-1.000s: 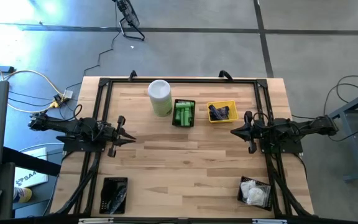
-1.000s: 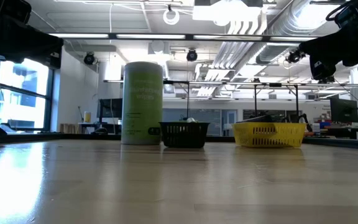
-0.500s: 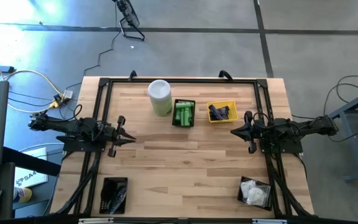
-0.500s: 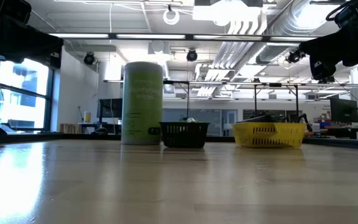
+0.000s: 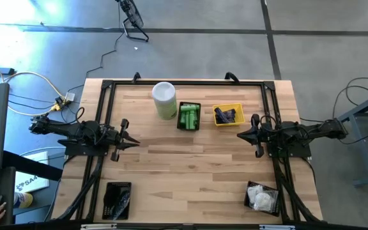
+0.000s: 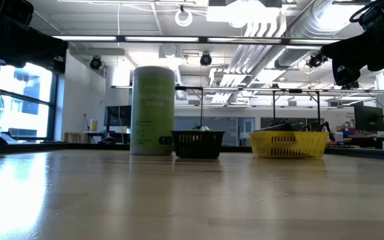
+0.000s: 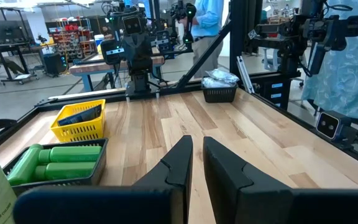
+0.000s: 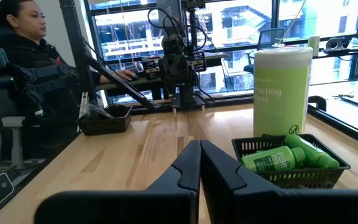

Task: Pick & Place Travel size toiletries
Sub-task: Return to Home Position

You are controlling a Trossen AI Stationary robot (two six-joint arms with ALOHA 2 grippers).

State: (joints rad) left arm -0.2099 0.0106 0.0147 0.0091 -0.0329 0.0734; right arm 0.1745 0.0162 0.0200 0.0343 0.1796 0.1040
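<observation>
Left hand: held low over the left side of the bench and aimed across it. A narrow slit is kept between the fingers, and nothing is pinched.
Right hand: held opposite at the right side, facing inward. Its fingers are pressed together at the tips and empty.
Green bottles: laid side by side in the black bin at the far centre, just beside the canister.
Navy tubes: gathered in the yellow bin, next to the black one.
White packets: heaped in a near-right bin.
Dark pieces: kept in a near-left bin.
Loose items: none are seen on the open bench, so each kind appears to be sorted into its own container.
Stage: sorting is judged complete. Both arms are likely parked at the sides so that the bins are left unobstructed and nothing can be knocked.
</observation>
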